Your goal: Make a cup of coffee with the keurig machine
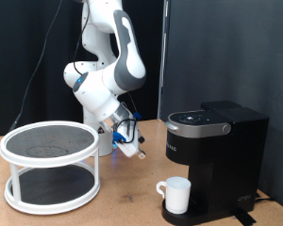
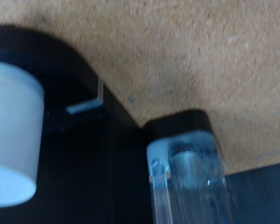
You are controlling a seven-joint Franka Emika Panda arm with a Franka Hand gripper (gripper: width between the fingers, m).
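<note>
We see the end effector point(image 1: 130, 141) hanging low over the table point(image 1: 123, 202), and its fingers are wide apart. The cup point(image 1: 176, 195) stands on the coffee machine's point(image 1: 215, 155) base, toward the exterior view's lower left of it.

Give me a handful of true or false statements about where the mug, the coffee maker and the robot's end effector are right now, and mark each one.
1. The cup stands on the drip base of the keurig machine. True.
2. The end effector is holding the cup. False: it hangs in the air to the exterior view's left of the machine, apart from the cup.
3. The machine's lid is up. False: the lid lies flat and closed.
4. A white two-tier round rack stands on the table at the exterior view's left. True.
5. The cup lies on its side. False: it stands upright with its handle towards the exterior view's left.
</note>
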